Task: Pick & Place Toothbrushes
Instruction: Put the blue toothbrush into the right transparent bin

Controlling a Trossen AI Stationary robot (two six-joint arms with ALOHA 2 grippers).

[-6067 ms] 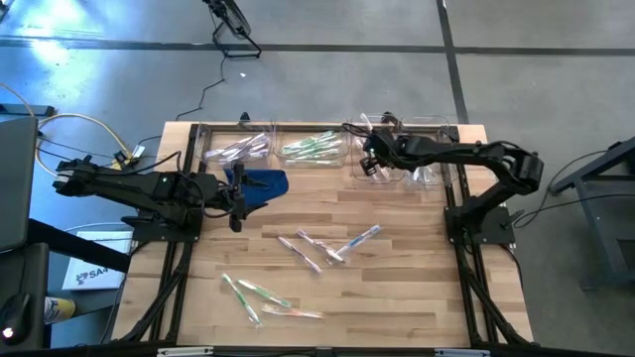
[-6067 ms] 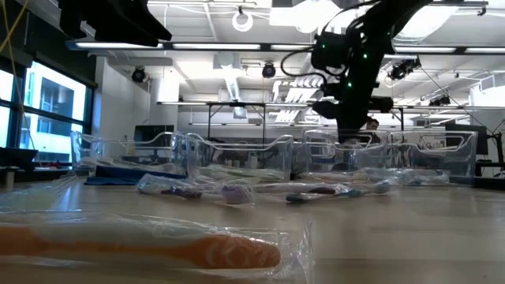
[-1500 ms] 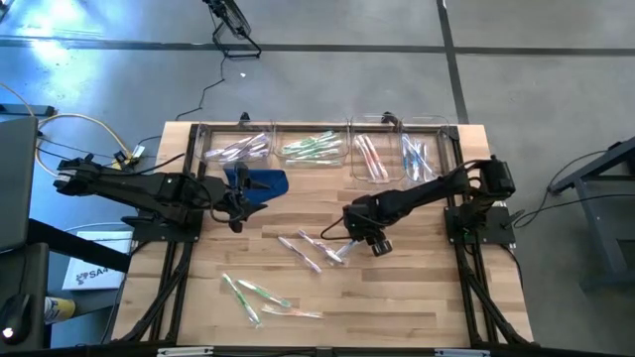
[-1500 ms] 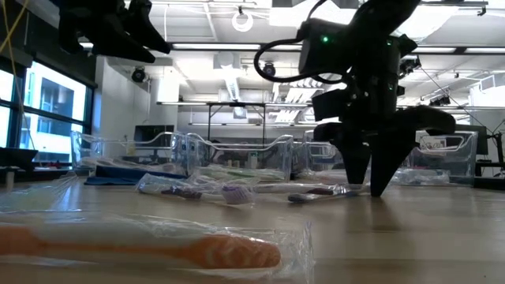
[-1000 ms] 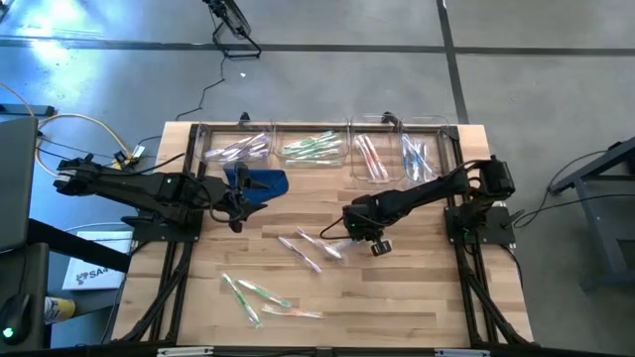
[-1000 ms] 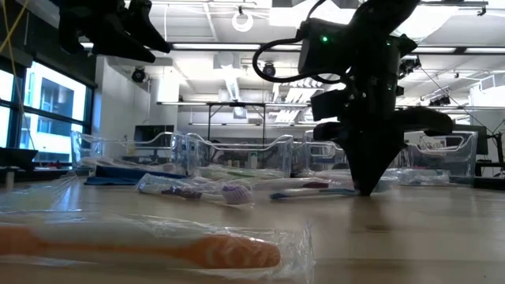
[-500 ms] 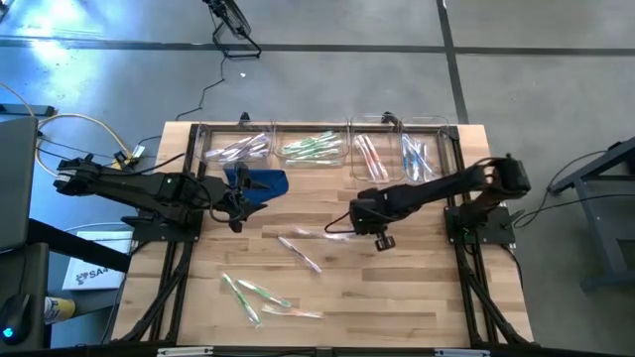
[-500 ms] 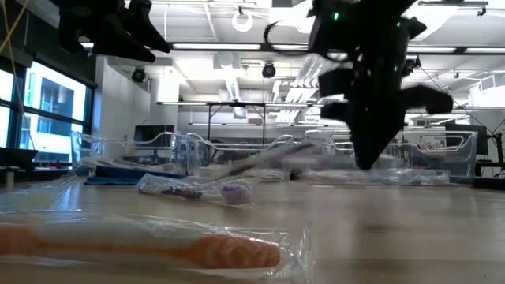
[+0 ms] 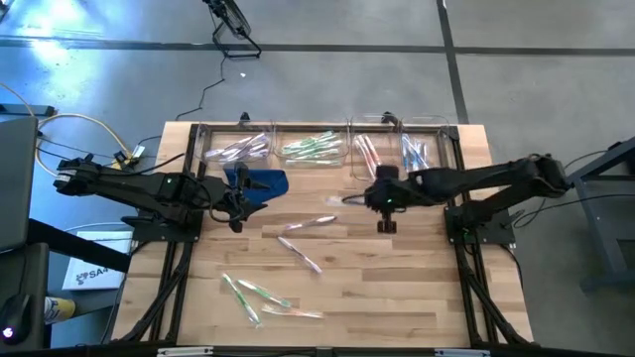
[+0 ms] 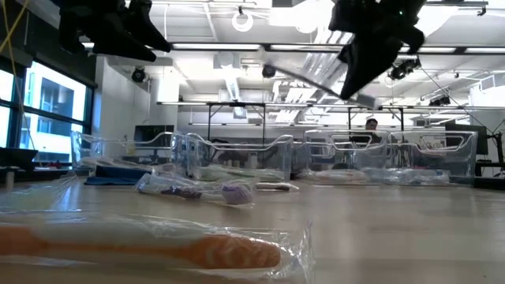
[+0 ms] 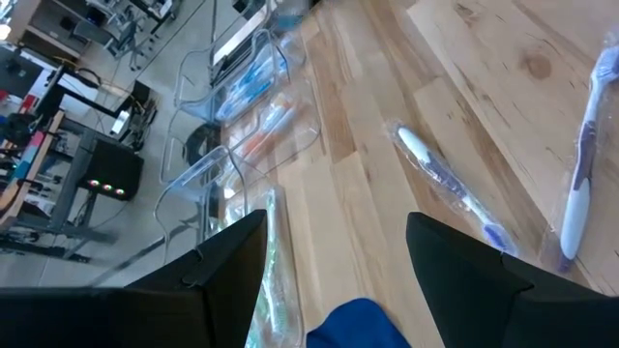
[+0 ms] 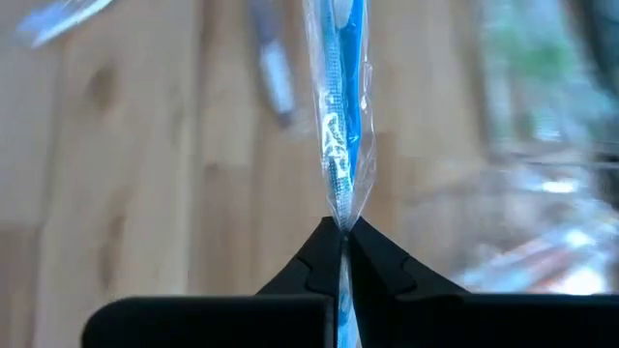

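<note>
Sorting partly done. Four clear bins point(image 9: 397, 124) line the far edge of the worktop point(image 9: 417, 288), each already holding wrapped toothbrushes: whitish-purple ones point(image 9: 236, 150) in the bin on my left, green ones point(image 9: 313, 147) next, pink-orange ones point(image 9: 369, 155) third, blue ones point(image 9: 417, 157) in the bin on my right.

My right gripper point(image 9: 374, 199) hangs above the worktop just short of the bins, between the pink-orange and blue ones. Its jaws are pinched fully together on the crimped end of the wrapper of a blue toothbrush point(image 12: 340, 116); the brush sticks straight out ahead of the fingers. Low view shows it lifted well clear of the wood, tilted, high against the room's ceiling lights.

My left gripper point(image 9: 241, 197) waits near the blue cloth point(image 9: 260, 182) on my left side of the worktop, jaws spread wide, nothing in them.

Left to do, as far as I can judge:
- carry the held blue brush on to the blue bin and release it;
- two loose brushes mid-worktop, a pale one point(image 9: 308, 224) and a pinkish one point(image 9: 300, 254) just nearer the front;
- a cluster by the front edge, two green point(image 9: 242, 295) and one orange-pink point(image 9: 292, 312).

So five brushes lie loose, one in transit. Bulk of the stock looks binned already; I put the job past halfway, though the count inside the bins is too fine to read.
</note>
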